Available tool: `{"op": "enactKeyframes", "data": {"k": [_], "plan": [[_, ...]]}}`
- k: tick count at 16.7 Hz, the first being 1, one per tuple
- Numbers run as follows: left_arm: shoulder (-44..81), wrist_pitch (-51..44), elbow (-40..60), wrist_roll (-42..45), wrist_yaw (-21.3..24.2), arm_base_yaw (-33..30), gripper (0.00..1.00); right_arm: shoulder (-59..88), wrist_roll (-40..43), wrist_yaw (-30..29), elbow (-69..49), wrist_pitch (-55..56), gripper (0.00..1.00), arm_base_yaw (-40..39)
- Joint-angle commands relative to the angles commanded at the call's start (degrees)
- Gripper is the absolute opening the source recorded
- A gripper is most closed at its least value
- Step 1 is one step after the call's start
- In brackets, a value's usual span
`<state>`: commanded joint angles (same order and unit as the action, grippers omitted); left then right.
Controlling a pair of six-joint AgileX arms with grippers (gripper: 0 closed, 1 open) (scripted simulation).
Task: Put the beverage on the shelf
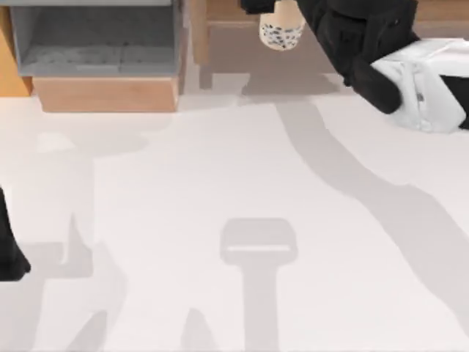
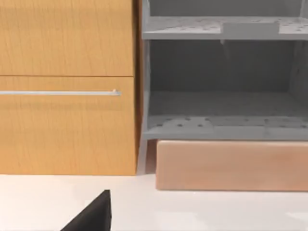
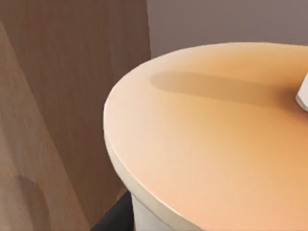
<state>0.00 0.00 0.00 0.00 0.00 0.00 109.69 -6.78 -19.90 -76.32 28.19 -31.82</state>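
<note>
The beverage (image 1: pixel 282 32), a clear cup of cream drink with dark specks at its rounded base, hangs at the table's far edge, in front of the shelf (image 1: pixel 199 38). My right gripper (image 1: pixel 278 7) is shut on it from above, and the black arm runs off to the right. In the right wrist view the cup's beige lid (image 3: pixel 211 144) sits very near, beside the shelf's wooden side (image 3: pixel 72 96) and its grey-beige recess (image 3: pixel 226 24). My left arm (image 1: pixel 11 253) is parked at the left edge of the table.
A smaller wooden box with a grey inside (image 1: pixel 95 44) (image 2: pixel 221 96) stands at the far left. Next to it is an orange-brown cabinet (image 2: pixel 62 130) with a thin bar handle. The white table (image 1: pixel 234 220) spreads out in front.
</note>
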Motion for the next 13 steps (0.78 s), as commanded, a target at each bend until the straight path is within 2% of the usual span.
{"op": "enactKeyframes", "data": {"k": [7, 13], "plan": [[0.0, 0.0, 0.0, 0.0, 0.0, 0.0, 1.0, 7.9, 1.2, -12.7, -22.1, -17.2, 0.0, -1.5], [0.0, 0.0, 0.0, 0.0, 0.0, 0.0, 1.0, 9.9, 1.7, -15.2, -27.0, -20.4, 0.0, -1.6]]}}
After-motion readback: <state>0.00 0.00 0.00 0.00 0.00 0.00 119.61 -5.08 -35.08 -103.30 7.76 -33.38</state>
